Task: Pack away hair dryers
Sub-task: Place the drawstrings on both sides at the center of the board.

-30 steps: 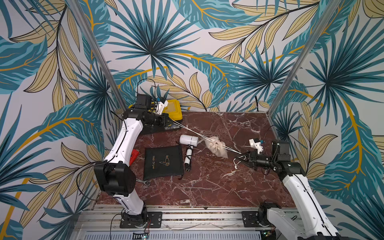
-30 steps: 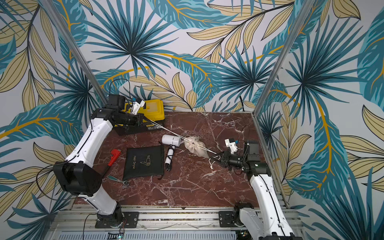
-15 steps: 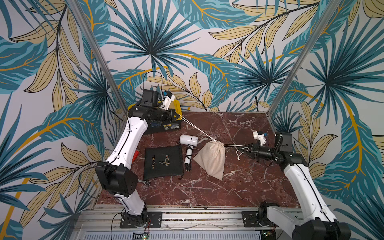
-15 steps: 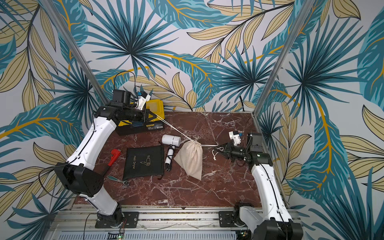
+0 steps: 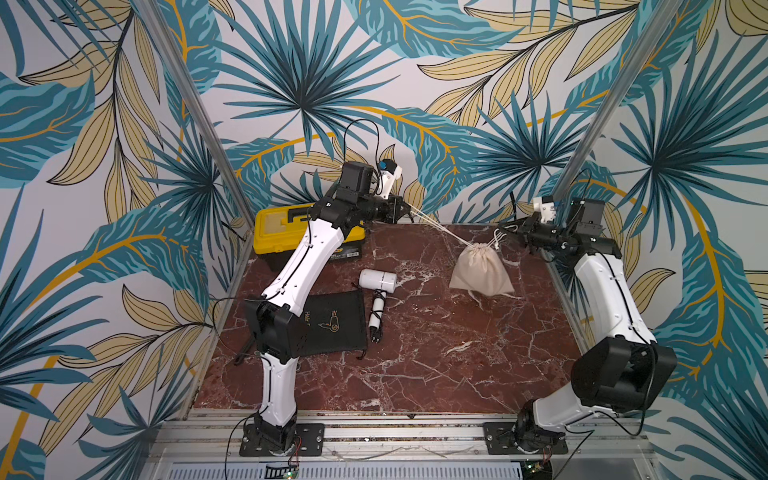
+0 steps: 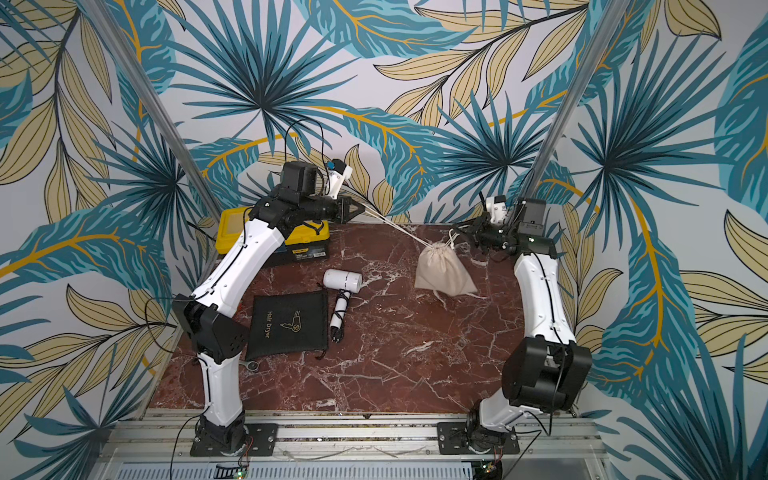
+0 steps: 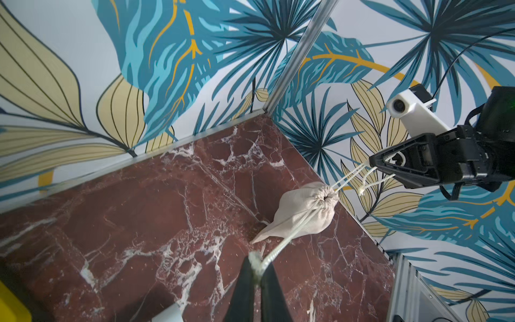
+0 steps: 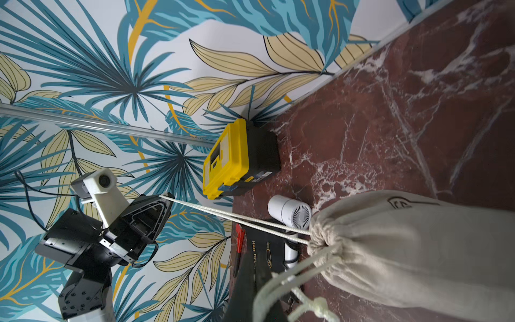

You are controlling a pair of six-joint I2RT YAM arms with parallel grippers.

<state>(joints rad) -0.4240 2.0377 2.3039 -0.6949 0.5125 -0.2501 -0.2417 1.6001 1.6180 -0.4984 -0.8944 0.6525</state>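
Note:
A white hair dryer (image 5: 377, 279) (image 6: 343, 279) (image 8: 289, 213) lies on the marble table, its handle pointing to the front, beside a flat black pouch (image 5: 332, 324) (image 6: 286, 324). At the back right a beige drawstring pouch (image 5: 480, 272) (image 6: 442, 270) (image 7: 303, 212) (image 8: 404, 251) hangs above the table, its mouth cinched tight. My left gripper (image 5: 409, 210) (image 6: 363, 206) (image 7: 257, 267) is shut on a drawstring stretched taut to the pouch's mouth. Close to the pouch, my right gripper (image 5: 505, 226) (image 6: 457, 226) (image 8: 259, 274) is shut on the opposite drawstring loop. What the pouch holds is hidden.
A yellow and black toolbox (image 5: 282, 228) (image 6: 232, 228) (image 8: 228, 161) stands at the back left, under my left arm. A red-handled tool (image 8: 238, 237) lies to the left of the black pouch. A small wrench (image 6: 251, 365) lies by the left arm's base. Walls close three sides.
The beige pouch has swung from mid-table toward the back right, its mouth drawn shut. Both grippers have risen and moved back, still shut on the drawstrings.

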